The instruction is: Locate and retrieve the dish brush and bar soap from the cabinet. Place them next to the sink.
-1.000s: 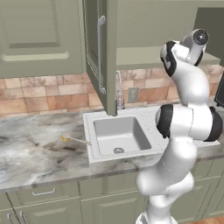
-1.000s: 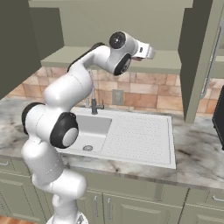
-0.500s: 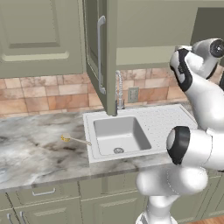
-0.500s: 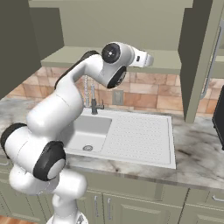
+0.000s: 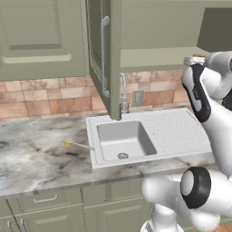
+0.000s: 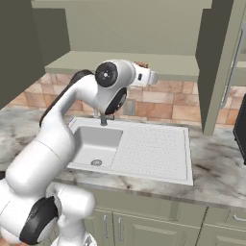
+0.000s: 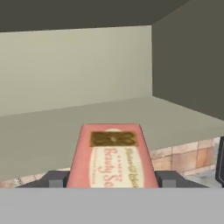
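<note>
The bar soap (image 7: 113,153), a pink-red block with a pale label, sits between my gripper's (image 7: 113,180) two dark fingertips (image 7: 56,179), which press on its sides. It hangs just in front of the cabinet's open shelf (image 7: 52,131). In the right base view the soap (image 6: 141,64) peeks out above my hand at the shelf's edge. The dish brush (image 5: 77,144) lies on the marble counter just left of the sink (image 5: 93,136), yellow head pointing left. The cabinet door (image 5: 105,54) stands open above the faucet.
A chrome spring-neck faucet (image 5: 123,93) rises behind the basin. The dotted drainboard (image 6: 153,149) lies right of the basin, below my hand. Marble counter (image 5: 36,154) stretches to the left. A second door edge (image 6: 216,72) hangs at the right.
The arm's elbow and lower links have swung out to the right in the left base view. The hand has stayed by the shelf edge, dropping slightly.
</note>
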